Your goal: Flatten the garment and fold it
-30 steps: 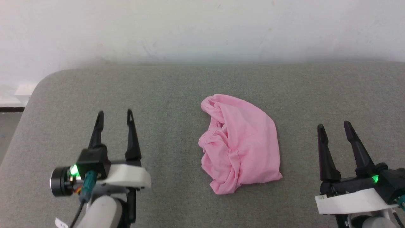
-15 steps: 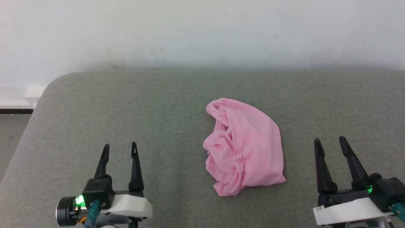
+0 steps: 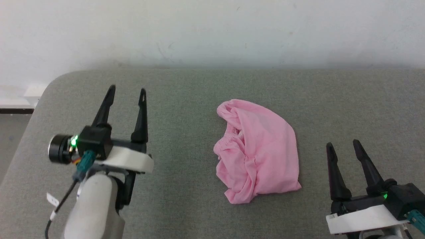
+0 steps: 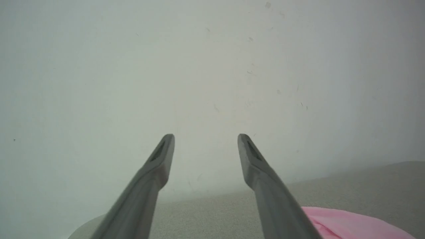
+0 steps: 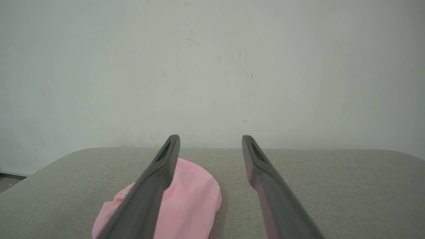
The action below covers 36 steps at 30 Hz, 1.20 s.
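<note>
- Pink shorts (image 3: 257,151) are found in a crumpled heap near the middle of the grey counter (image 3: 186,96), in front of a pale wall (image 3: 212,30).
- The gathered waistband (image 3: 229,143) is bunched on the side of the heap toward the robot's left. The cloth is doubled over itself, with twisted folds at the near left corner. Legs and hems cannot be told apart.
- The left end effector (image 3: 127,89) is recorded well to the left of the shorts. Its fingers are spread with nothing between them, and no contact with the cloth is seen. It appears to be raised clear of the counter.
- The right end effector (image 3: 342,143) is recorded at the near right. Its fingers are parted and empty, and it is apart from the near right corner of the shorts.
- In the left wrist view only an edge of the shorts (image 4: 352,224) is caught, at the lower right. In the right wrist view the shorts (image 5: 196,196) lie ahead, partly behind one finger.
- Status: flattening is judged not begun, since no part of the shorts is spread out. Folding is likewise not begun.
- Left to do, as judged: the waistband or corners are to be taken, the cloth pulled out flat and smoothed, then folded.
- Thin cloth is expected to cling and drag, so layers may be picked up together.
</note>
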Tool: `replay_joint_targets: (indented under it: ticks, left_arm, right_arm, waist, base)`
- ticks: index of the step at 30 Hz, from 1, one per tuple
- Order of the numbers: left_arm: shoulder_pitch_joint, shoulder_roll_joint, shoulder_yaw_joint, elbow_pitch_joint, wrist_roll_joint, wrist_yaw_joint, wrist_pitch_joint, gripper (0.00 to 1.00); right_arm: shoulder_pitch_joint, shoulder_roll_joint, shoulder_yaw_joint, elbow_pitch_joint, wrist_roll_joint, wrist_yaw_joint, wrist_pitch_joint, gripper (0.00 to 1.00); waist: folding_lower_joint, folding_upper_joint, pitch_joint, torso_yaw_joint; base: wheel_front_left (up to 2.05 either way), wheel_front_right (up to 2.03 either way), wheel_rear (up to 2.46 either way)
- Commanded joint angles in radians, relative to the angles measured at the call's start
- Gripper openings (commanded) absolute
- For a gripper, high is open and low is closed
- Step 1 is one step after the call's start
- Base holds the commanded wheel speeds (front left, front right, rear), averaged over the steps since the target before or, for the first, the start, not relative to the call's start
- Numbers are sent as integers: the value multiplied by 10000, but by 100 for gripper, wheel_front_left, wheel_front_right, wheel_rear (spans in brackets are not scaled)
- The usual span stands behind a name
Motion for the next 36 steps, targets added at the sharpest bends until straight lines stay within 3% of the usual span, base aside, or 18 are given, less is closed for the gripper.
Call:
replay_joint_targets:
  ticks: [1,5,9,12,22,28,31,36]
  left_arm:
    - [-912,166,-135,646,-95,-591,-43,100]
    - [-2615,393,-811,2010,-251,-1522,718,100]
    - [-3974,376,-1841,3047,-807,-1841,1918,100]
    - [-4485,312,-2513,3478,-1430,-1866,2480,100]
    - [-6355,1584,-8028,4318,-5470,-1875,6289,100]
    - [-7307,2269,-10720,4474,-7045,-1876,8000,100]
    - [-7470,2399,-11388,4660,-7318,-1876,8634,100]
    - [-7095,2481,-11572,4317,-7300,-1876,9339,100]
  right_arm:
    - [-172,20,69,-59,-68,-7,-47,100]
    - [-246,20,118,-79,-68,-7,-47,100]
    - [-341,20,144,-84,-41,-7,-47,100]
    - [-414,20,217,-86,-58,-7,-47,100]
    - [-779,20,371,-51,-171,-7,-47,100]
    - [-1023,20,532,-22,-184,-7,-47,100]
    - [-1143,20,592,25,-170,-7,-47,100]
    - [-1267,20,637,69,-168,-7,-47,100]
  waist:
    - [-1,-1,110,-64]
    - [-1,-1,296,-225]
    - [-1,-1,517,-466]
    - [-1,-1,644,-625]
    - [-1,-1,1135,-1378]
    - [-1,-1,1549,-1700]
    - [-1,-1,1740,-1809]
    - [-1,-1,1919,-1867]
  base:
    - [0,0,0]
    - [0,0,0]
    - [0,0,0]
    - [0,0,0]
    - [0,0,0]
    - [0,0,0]
    - [0,0,0]
    - [0,0,0]
